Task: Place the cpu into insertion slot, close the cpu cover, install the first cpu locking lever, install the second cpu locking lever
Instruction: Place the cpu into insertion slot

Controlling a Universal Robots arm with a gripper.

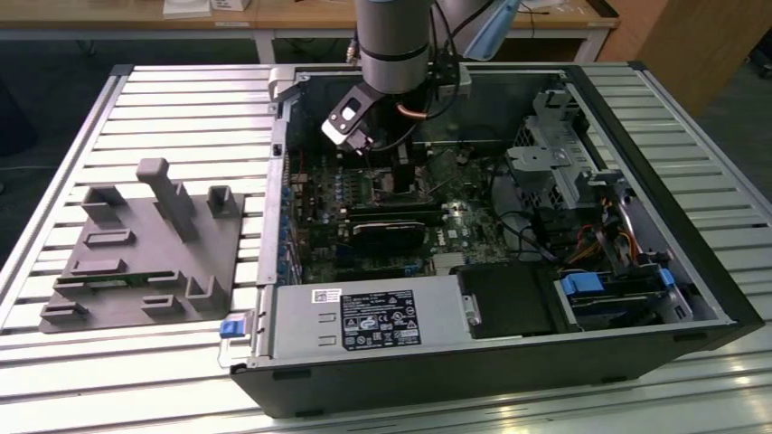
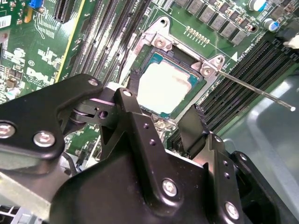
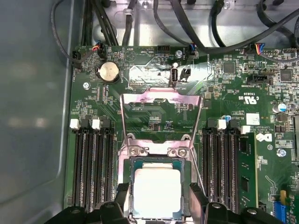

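The gripper (image 3: 159, 190) hangs low over the green motherboard (image 3: 261, 93), its jaws spread to either side of the cpu (image 2: 166, 88) and gripping nothing, apparently because the chip lies flat in the insertion slot (image 3: 126, 161). Beyond it, the cpu cover (image 3: 161, 99) stands tipped up on its hinge, leaving the socket exposed. A thin locking lever (image 2: 257, 88) juts free above the memory slots (image 3: 91, 168).

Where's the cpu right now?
In both wrist views the cpu lies in the insertion slot, between the banks of black memory slots, with the cpu cover raised open.
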